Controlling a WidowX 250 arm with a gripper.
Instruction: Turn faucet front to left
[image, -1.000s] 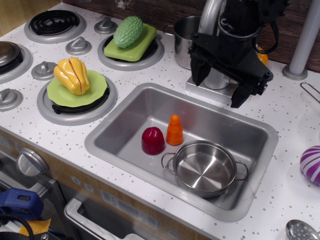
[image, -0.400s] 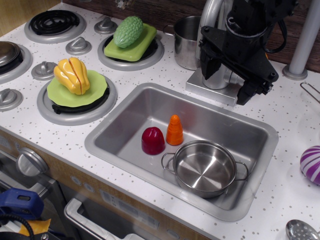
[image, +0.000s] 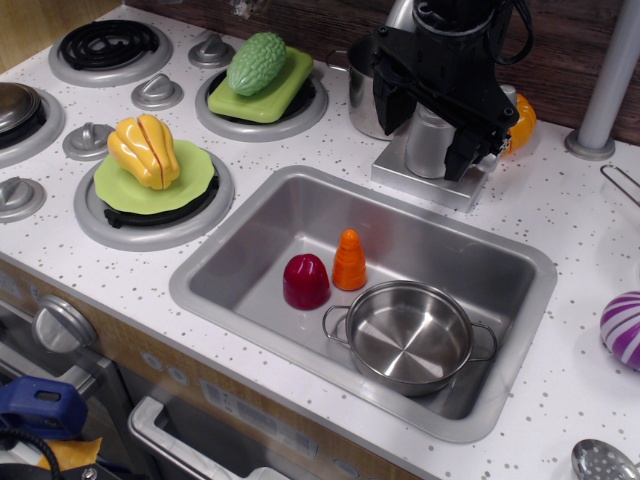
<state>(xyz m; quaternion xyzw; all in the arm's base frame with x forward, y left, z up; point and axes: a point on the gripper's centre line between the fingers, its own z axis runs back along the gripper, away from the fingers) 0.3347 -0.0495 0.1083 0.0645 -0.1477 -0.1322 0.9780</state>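
A white speckled toy-kitchen counter (image: 590, 300) fills the view, with a dark wooden wall behind it and pale wood at the far left corner. A steel sink (image: 250, 225) is set into the counter; in it lie a dark red piece (image: 306, 281), an orange carrot-like piece (image: 349, 260) and a shiny pan (image: 410, 336) with two handles. To the left are burner rings: one bears a green plate (image: 195, 182) with a yellow vegetable (image: 145, 150), another a green board (image: 285, 88) with a bumpy green gourd (image: 257, 62). A steel pot (image: 362, 85) stands behind the sink, a plain grey pole (image: 610, 85) rises at the right, and a purple striped ball (image: 625, 330) sits at the right edge.

Compared with a second ago, the black gripper (image: 428, 140) has moved up and to the left, away from the sink's rim, and an orange object (image: 520, 122) behind it now shows more fully.

The faucet (image: 432, 145) stands on its square base plate at the back edge of the sink, just right of the pot. The gripper comes down over it from above, its two black fingers (image: 388, 100) spread apart on either side of the cylindrical body, so the body sits between them. Whether the fingers touch the body cannot be told. The spout is mostly hidden behind the arm.
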